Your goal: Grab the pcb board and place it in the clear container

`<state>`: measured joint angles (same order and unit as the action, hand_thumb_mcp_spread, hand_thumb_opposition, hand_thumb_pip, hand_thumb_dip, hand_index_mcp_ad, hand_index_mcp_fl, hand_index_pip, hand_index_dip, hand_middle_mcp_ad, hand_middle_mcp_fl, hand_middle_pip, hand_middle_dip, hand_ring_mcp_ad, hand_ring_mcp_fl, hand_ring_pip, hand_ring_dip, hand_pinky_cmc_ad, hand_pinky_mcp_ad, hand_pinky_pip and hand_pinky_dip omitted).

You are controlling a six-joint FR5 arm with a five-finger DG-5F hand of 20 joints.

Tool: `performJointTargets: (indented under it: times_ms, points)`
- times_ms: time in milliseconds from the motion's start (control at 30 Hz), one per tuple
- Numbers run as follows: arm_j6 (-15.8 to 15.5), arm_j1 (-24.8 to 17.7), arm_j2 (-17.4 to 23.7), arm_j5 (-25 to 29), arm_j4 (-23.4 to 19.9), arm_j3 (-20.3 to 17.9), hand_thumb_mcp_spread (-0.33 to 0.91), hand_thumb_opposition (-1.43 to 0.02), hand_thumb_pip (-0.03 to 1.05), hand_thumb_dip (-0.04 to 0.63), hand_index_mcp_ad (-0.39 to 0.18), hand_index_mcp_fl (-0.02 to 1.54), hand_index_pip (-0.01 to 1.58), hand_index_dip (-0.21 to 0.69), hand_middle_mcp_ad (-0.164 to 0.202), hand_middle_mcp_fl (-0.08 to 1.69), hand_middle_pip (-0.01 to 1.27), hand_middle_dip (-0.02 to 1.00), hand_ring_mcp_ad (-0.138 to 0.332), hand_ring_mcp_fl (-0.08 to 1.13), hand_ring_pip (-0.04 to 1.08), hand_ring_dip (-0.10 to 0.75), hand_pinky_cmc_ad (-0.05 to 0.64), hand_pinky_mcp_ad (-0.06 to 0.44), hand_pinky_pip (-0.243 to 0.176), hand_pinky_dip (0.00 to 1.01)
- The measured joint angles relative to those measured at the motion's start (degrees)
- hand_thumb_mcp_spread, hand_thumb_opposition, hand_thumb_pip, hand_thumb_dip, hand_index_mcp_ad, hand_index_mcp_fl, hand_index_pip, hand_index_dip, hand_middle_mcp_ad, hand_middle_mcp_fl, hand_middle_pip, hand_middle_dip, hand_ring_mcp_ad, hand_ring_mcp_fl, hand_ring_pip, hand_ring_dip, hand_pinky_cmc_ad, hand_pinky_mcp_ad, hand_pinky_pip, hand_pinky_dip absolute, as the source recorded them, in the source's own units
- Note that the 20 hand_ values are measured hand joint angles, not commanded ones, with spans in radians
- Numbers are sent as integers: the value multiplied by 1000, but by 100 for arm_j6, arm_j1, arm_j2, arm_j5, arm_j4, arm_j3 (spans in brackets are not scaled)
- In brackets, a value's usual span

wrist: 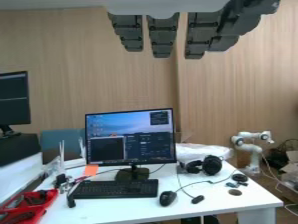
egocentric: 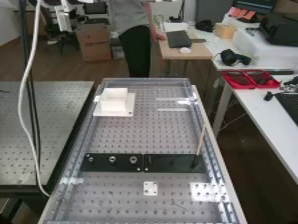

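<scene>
Robot hand (wrist: 163, 37): fingers extended, nothing in grasp. The pcb board, probably the small white square (egocentric: 151, 188), lies on the bench (egocentric: 133, 135) toward its near end, apart from the hand. Black strips (egocentric: 174, 163) lie just beyond it, crosswise. Open perforated surface runs from strips to white block (egocentric: 114, 100); rails (egocentric: 209, 140) border both long edges.

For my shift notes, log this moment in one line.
hand open | wrist camera facing desk with monitor | bench: white block on white base, two black plates
</scene>
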<state>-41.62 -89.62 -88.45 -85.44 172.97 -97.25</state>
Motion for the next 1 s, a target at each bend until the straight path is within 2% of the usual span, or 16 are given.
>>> performJointTargets:
  times_ms: [67, 100, 200, 267, 333, 367, 433, 567, 633, 700, 867, 1000]
  points:
    - [-7, -2, -19, 61, -54, -56, 0, 7, 12, 7, -7, 7, 9, 12, 77, 0, 24, 26, 147, 24, 17, 14, -7, 70, -7, 19]
    - [-12, -2, -30, 85, -92, -93, 9, -87, 16, 0, 5, 7, 9, 12, 63, -7, 24, 26, 147, 24, 17, 14, -3, 70, -7, 19]
    - [-2, 8, -33, 84, -190, -206, 120, -380, 178, 7, 37, 7, 28, 24, 66, -9, 75, 24, 147, 33, 37, 9, 5, 70, -16, 138]
    - [10, 20, -31, 64, -246, -279, 129, -485, 176, 7, 58, 9, 51, 61, 66, -9, 101, 24, 161, 26, 63, -3, 38, 89, -45, 195]
    - [17, 32, -23, 49, -306, -365, 129, -574, 173, 7, 63, 9, 63, 87, 72, -12, 113, 24, 166, 33, 68, -2, 70, 87, -66, 243]
    - [19, 38, -12, 45, -342, -415, 136, -595, 173, 7, 63, 9, 66, 93, 72, -7, 120, 24, 169, 28, 79, -2, 66, 91, -65, 262]
    - [19, 48, 11, 46, -403, -502, 148, -649, 173, 7, 75, 5, 73, 120, 75, -9, 129, 26, 183, 30, 89, -5, 99, 106, -91, 290]
    - [32, 73, 76, 81, -534, -714, 150, -698, 222, 7, 93, 19, 73, 134, 106, -12, 150, 26, 197, 51, 89, -16, 119, 126, -106, 333]
    - [44, 75, 95, 106, -566, -786, 152, -695, 223, 7, 101, 23, 77, 143, 105, -9, 150, 24, 202, 51, 89, -16, 138, 140, -108, 354]
    - [50, 74, 119, 129, -618, -879, 154, -709, 227, 3, 101, 24, 86, 161, 105, -12, 152, 31, 215, 51, 89, -16, 152, 152, -129, 363]
    - [92, 43, 193, 210, -804, -1255, 154, -709, 239, 0, 103, 24, 84, 187, 108, -12, 147, 31, 223, 51, 91, -16, 148, 150, -131, 375]
    - [118, 6, 218, 271, -911, -1503, 169, -714, 290, 5, 105, 26, 87, 202, 110, -12, 152, 45, 227, 51, 91, -16, 166, 169, -131, 382]
